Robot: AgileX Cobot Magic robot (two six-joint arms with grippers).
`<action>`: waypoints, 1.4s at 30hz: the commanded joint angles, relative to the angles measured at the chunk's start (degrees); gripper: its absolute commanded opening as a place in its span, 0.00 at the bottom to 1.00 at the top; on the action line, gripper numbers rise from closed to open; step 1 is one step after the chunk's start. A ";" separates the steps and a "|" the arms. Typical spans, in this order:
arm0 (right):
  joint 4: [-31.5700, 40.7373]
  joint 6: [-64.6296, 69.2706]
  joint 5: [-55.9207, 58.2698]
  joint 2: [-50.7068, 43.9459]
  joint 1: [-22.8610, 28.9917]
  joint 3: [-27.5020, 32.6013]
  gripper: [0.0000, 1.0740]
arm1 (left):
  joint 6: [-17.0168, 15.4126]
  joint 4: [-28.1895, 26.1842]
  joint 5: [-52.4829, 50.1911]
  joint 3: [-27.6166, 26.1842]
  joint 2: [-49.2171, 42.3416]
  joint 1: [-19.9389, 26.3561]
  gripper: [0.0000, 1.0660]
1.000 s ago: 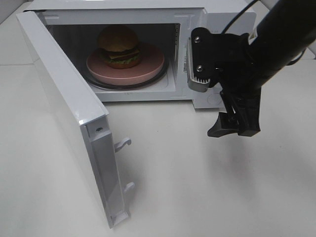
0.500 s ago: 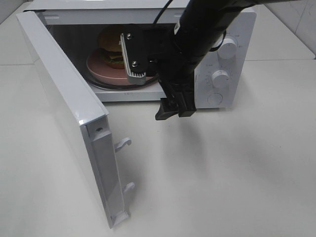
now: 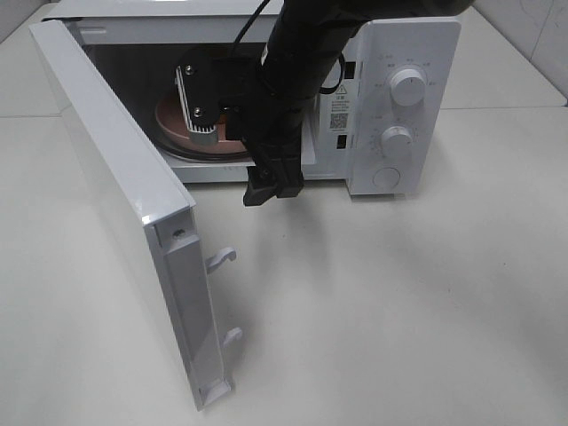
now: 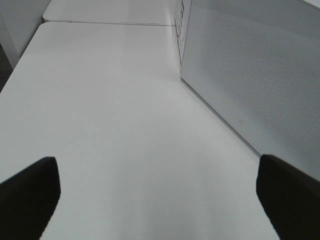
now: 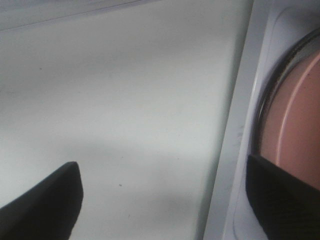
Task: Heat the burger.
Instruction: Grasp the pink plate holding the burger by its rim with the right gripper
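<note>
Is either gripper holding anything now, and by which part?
Nothing is held. The left gripper and the right gripper are both open and empty.

Burger: hidden, none of it shows. The arm (image 3: 293,80) covers the middle of the cavity of the open white microwave (image 3: 408,53) at the tabletop's far edge. Only the left and front parts of the pink plate (image 3: 169,120) are visible there.

Black arm (image 3: 306,53), cable (image 3: 244,27); right end effector (image 5: 165,195): silver ribbed plate (image 3: 201,98), two screws (image 3: 197,111).
</note>
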 commanded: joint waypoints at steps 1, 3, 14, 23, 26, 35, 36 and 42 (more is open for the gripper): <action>0.40 -0.17 0.86 1.43 0.34 -2.18 0.80 | -0.46 -0.11 0.23 -0.11 -0.23 0.06 0.95; 0.29 0.74 2.23 3.67 0.34 -5.33 0.79 | -0.46 -0.11 0.23 -0.11 -0.23 0.06 0.95; -1.43 9.28 5.21 11.23 0.29 -16.79 0.77 | -0.46 -0.11 0.23 -0.11 -0.23 0.06 0.95; -1.89 11.12 6.36 14.50 0.29 -20.28 0.76 | -0.46 -0.11 0.23 -0.11 -0.23 0.06 0.95; -2.64 11.29 6.25 15.07 0.29 -20.28 0.75 | -0.46 -0.11 0.23 -0.11 -0.23 0.06 0.95; -2.86 11.69 5.44 15.07 0.29 -20.28 0.74 | -0.46 -0.11 0.23 -0.11 -0.23 0.06 0.95; -2.86 11.86 5.44 15.07 0.29 -20.28 0.73 | -0.46 -0.11 0.23 -0.11 -0.23 0.06 0.95; -2.86 11.86 5.44 15.07 0.29 -20.28 0.73 | -0.46 -0.11 0.23 -0.11 -0.23 0.06 0.95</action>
